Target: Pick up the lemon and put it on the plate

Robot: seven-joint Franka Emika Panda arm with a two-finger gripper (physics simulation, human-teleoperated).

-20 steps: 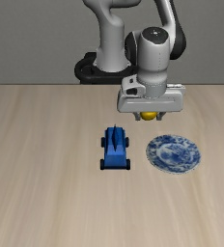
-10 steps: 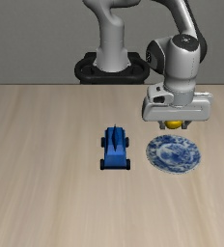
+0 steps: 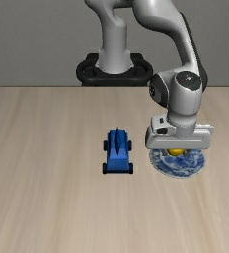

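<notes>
the lemon (image 3: 174, 153) is a small thing, and from where i stand just a sliver of bright yellow peeks out from under the gripper (image 3: 176, 150), directly above the blue-and-white plate (image 3: 179, 172). the gripper looks pinched on the lemon from two sides, with the fruit tucked up close against its underside, though the pale block of the hand covers most of the hold. i can't say for sure whether the lemon hangs just clear of the plate or touches it. i'd guess it is light, firm and a bit waxy, with a rounded body that wants to roll or squirt out if squeezed off-centre. the sensible grip is across its fat middle, not near the tapered ends. the plate is likely to be smooth and shallow, so a lemon let go from any height might wobble toward the rim. a low, gentle release near the middle seems wise. nothing here looks fragile enough to fear, save perhaps the plate if it were knocked. a blue toy car (image 3: 117, 152) sits on the wooden table (image 3: 38, 168) beside the plate on the exterior view's left, apart from it and out of the way.
</notes>
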